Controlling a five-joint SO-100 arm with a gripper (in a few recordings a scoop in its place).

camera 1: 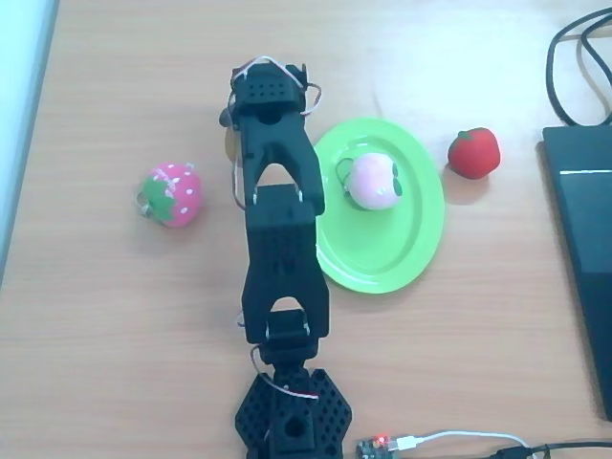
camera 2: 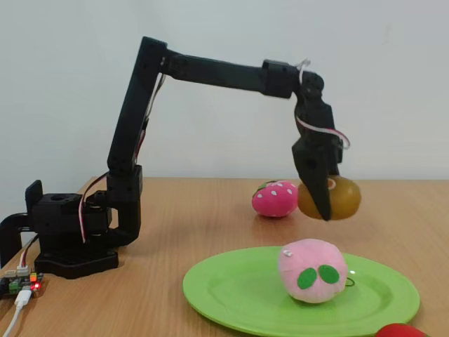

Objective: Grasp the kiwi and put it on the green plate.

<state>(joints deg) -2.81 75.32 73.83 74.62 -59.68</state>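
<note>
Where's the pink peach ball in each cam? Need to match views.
Overhead view: pink peach ball on the green plate's upper part, right of the arm.
Fixed view: it sits centre-right on the plate, foreground, below the held kiwi.
Shared landmark: the green plate.

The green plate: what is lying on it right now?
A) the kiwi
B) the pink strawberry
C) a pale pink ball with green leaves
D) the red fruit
C: the pink ball sits on the plate, while the tool holds the kiwi above the table.
</note>
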